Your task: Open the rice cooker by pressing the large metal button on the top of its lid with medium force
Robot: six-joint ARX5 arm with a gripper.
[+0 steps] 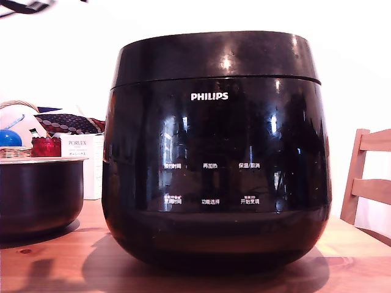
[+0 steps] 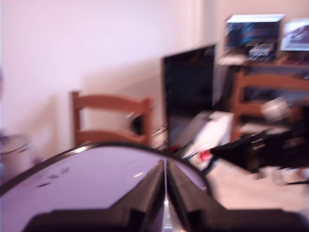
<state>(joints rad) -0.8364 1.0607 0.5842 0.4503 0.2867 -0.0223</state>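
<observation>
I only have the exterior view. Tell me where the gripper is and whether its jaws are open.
Observer: The gripper shows only in the wrist view, with its two fingers pressed together, just a thin seam between them. It sits above the lid's glossy top.

Operator: Confirm it is on the metal button.

Observer: I cannot. The wrist view is blurred, and no button shows around the fingertips.

Operator: Then tell me what lies beyond the rice cooker.

Observer: A wooden chair stands past the lid's far edge, against the pale wall.
</observation>
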